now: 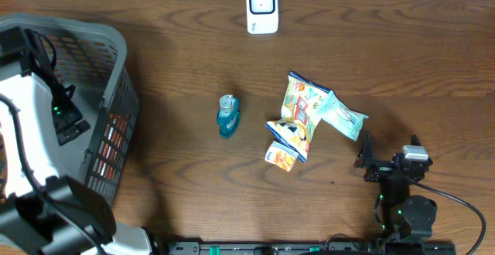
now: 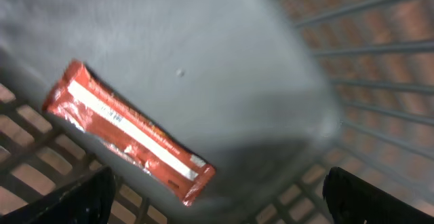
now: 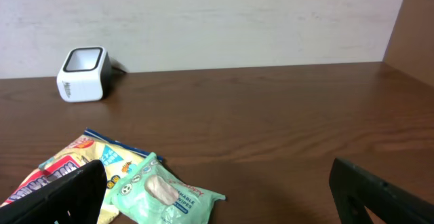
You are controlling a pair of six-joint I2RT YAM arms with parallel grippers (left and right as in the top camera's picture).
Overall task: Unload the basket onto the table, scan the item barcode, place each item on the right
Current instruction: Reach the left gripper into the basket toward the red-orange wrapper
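Dark wood table throughout, pale wall behind. Far left of the scanner, a grey basket, with the left gripper inside, fingers spread wide and pinching nothing. Directly beneath, flat on the basket floor and lying diagonally: a red bar, white printed strip facing up, too blurred to show a barcode. Probably the item, though not certain. Slightly left of the scanner and nearer the robot, a blue bottle. Slightly right of the scanner and nearer, overlapping snack bags, with a wipes pack touching their right edge. Further right of the scanner, nearest the robot, the right gripper, fingers likewise wide apart and empty, raised well above the table just beside the wipes. As for the bar: likely light and thin, slick crinkly film over a fairly stiff core, apt to slide on the smooth floor. Best taken across the narrow width near mid-length, fingers squared to the long edges, white strip left uncovered for the scanner. Gentle squeeze only, to avoid crushing.
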